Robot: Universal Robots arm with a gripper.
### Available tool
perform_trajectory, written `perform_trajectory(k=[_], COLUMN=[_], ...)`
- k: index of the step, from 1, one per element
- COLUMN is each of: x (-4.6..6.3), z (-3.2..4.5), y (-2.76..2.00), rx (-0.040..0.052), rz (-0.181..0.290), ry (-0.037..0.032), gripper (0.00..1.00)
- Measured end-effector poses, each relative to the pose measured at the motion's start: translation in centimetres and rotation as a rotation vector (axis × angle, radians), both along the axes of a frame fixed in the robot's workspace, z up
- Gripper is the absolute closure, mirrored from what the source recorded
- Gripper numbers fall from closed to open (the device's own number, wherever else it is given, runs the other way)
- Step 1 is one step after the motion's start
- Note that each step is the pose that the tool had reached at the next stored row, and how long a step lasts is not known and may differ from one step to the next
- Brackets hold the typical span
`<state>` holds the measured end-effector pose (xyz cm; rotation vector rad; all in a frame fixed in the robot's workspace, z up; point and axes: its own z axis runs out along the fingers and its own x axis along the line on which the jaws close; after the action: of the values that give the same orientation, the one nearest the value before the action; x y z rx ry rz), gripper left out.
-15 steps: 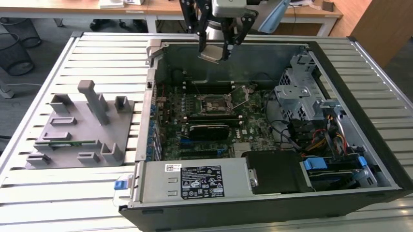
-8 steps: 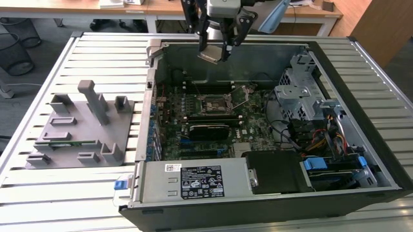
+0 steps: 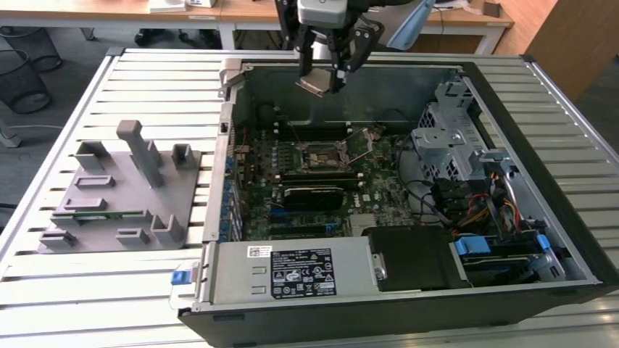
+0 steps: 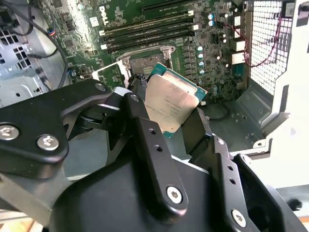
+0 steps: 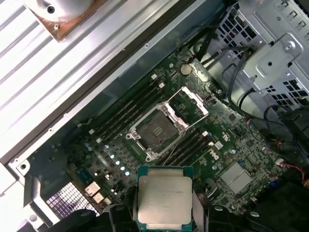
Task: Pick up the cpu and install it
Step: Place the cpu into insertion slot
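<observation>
The cpu (image 5: 165,200) is a flat square chip with a silver-grey top and a thin green edge, also seen as the cpu (image 4: 170,103) and the cpu (image 3: 315,83). My gripper (image 3: 325,78) is shut on it, one finger on each side, and holds it in the air above the inside of the open computer case (image 3: 541,156). On the green motherboard (image 3: 377,181) below, the black socket (image 5: 155,130) lies bare with its metal frame (image 5: 189,105) swung up; it is also seen as the socket (image 3: 320,155).
A grey fixture tray (image 3: 116,196) with upright posts lies on the slatted table at the exterior view's left, a green memory stick (image 3: 92,214) in it. Inside the case are a drive cage (image 3: 450,138), cables, and a power supply (image 3: 290,272) at the front.
</observation>
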<state>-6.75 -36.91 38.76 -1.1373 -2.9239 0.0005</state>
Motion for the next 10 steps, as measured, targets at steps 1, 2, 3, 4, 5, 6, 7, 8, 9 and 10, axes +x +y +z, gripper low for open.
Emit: perform_trajectory(k=[1, 2, 3, 4, 5, 6, 7, 8, 9, 10], x=[0.0, 0.0, 0.0, -0.01, -0.02, -0.02, -0.02, -0.03, -0.04, -0.06], z=[-0.02, -0.03, -0.05, -0.06, -0.08, -0.1, -0.11, -0.13, -0.14, -0.16], y=[0.0, 0.01, 0.01, 0.01, 0.01, 0.03, 0.07, 0.08, 0.08, 0.08], rx=[0.0001, 0.0001, 0.0, -0.0001, 0.0, 0.0002, 0.0001, 0.0, -0.0001, -0.0001], rz=[-0.011, -0.022, -0.033, -0.045, -0.056, -0.065, -0.071, -0.08, -0.092, -0.104], ry=[-0.0001, -0.0002, -0.0003, -0.0003, -0.0005, -0.0006, -0.0006, -0.0006, -0.0005, -0.0006], gripper=[0.46, 0.46, 0.46, 0.46, 0.46, 0.46, 0.46, 0.46, 0.46, 0.46])
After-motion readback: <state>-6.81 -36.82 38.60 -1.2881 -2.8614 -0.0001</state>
